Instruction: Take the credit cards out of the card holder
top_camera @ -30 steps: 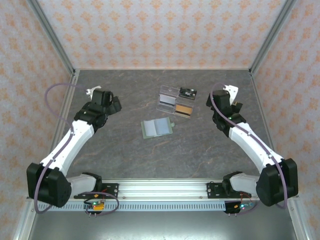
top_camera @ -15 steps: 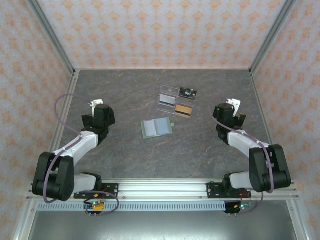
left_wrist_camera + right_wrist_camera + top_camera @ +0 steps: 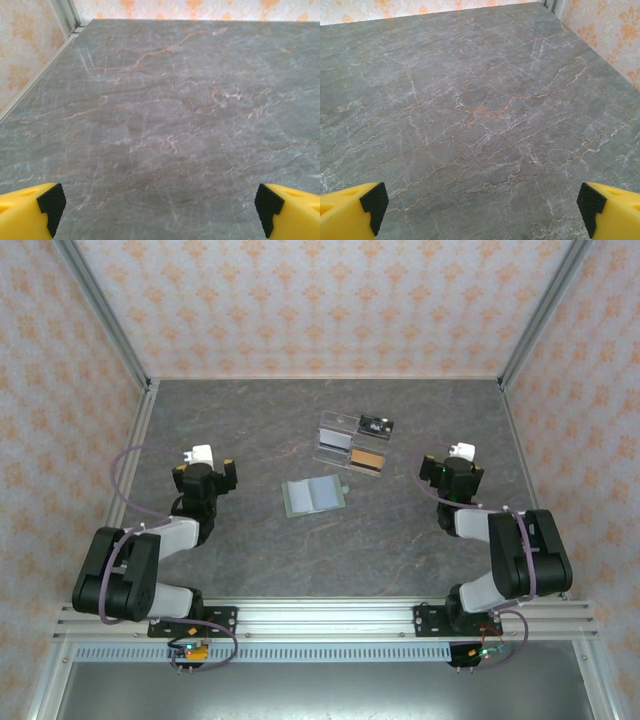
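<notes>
The card holder (image 3: 315, 496) lies opened flat in the middle of the table, pale green at its edges with blue-grey inner faces up. Just beyond it a clear acrylic stand (image 3: 350, 445) holds a grey card (image 3: 337, 437) and a brown card (image 3: 368, 460), and a dark card (image 3: 376, 425) sits in its back right slot. My left gripper (image 3: 205, 466) (image 3: 159, 207) hangs open over bare table well left of the holder. My right gripper (image 3: 452, 466) (image 3: 481, 207) is open over bare table to the holder's right. Both pairs of yellow fingers with black pads stand wide apart with nothing between them.
The grey marbled table (image 3: 300, 550) is boxed in by patterned walls at the back and both sides, with metal posts (image 3: 100, 310) in the corners. Both arms are folded back near their bases on the front rail (image 3: 320, 615).
Both arms have lowered their grippers toward the table, each staying over about the same spot. Both grippers stayed open. The card holder and stand have not moved.
</notes>
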`<state>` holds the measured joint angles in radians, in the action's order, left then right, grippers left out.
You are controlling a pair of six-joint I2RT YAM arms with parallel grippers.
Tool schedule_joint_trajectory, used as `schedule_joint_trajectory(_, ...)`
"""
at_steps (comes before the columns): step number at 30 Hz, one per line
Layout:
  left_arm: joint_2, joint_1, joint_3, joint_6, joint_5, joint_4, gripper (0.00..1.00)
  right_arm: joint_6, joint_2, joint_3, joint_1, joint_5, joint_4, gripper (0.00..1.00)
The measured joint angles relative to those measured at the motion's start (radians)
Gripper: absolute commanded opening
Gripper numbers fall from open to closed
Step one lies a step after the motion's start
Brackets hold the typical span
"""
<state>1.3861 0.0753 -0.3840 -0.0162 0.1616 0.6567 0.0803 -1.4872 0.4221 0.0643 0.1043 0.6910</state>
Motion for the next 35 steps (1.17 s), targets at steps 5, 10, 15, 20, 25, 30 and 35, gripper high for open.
schedule_joint_trajectory(5,0.084,-0.006,0.0,0.0,-0.01,0.059,1.0,0.0,-0.027,-0.026,-0.002,-0.04,0.051,0.99)
schedule_joint_trajectory(10,0.109,-0.006,-0.002,0.0,-0.01,0.066,1.0,-0.002,-0.027,-0.025,-0.003,-0.043,0.065,0.99)
schedule_joint_trajectory(15,0.109,-0.006,-0.011,0.0,-0.009,0.071,1.0,-0.009,-0.028,-0.018,-0.009,-0.042,0.065,0.99)
schedule_joint_trajectory(20,0.109,-0.006,-0.013,0.0,-0.01,0.071,1.0,-0.01,-0.028,-0.018,-0.009,-0.042,0.065,0.99)
schedule_joint_trajectory(25,0.109,-0.006,-0.013,0.0,-0.009,0.071,1.0,-0.013,-0.028,-0.018,-0.009,-0.042,0.065,0.99)
schedule_joint_trajectory(30,0.109,-0.006,-0.014,0.0,-0.01,0.071,1.0,-0.013,-0.028,-0.018,-0.009,-0.042,0.065,0.99)
schedule_joint_trajectory(35,0.109,-0.006,-0.016,0.0,-0.015,0.071,1.0,-0.013,-0.028,-0.018,-0.009,-0.042,0.066,0.99)
